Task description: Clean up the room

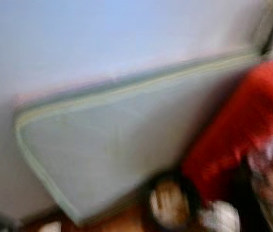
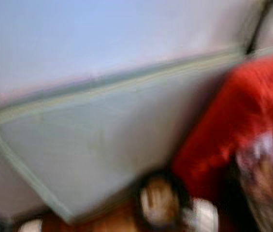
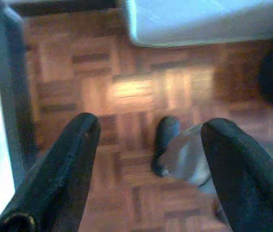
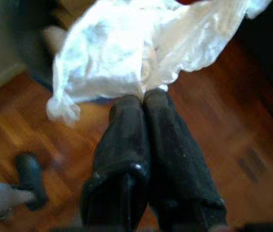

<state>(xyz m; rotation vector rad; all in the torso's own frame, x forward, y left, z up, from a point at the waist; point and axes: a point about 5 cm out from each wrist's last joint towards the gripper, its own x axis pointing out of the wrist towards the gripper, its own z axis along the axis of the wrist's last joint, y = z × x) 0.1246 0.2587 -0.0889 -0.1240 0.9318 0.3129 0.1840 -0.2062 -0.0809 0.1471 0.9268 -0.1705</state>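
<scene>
The right gripper (image 4: 143, 96) has its jaws pinched on a white plastic bag (image 4: 126, 53), carried above the parquet floor (image 4: 233, 159), presumably for disposal; the left gripper (image 3: 146, 130) hangs with jaws spread.

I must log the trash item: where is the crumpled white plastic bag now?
The crumpled white plastic bag hangs pinched at the fingertips of the right hand, above the brown parquet floor in the right wrist view.

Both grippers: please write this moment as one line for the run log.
left gripper: open, above parquet floor | right gripper: shut on white plastic bag | head views: blurred, pale mattress, red cloth
</scene>
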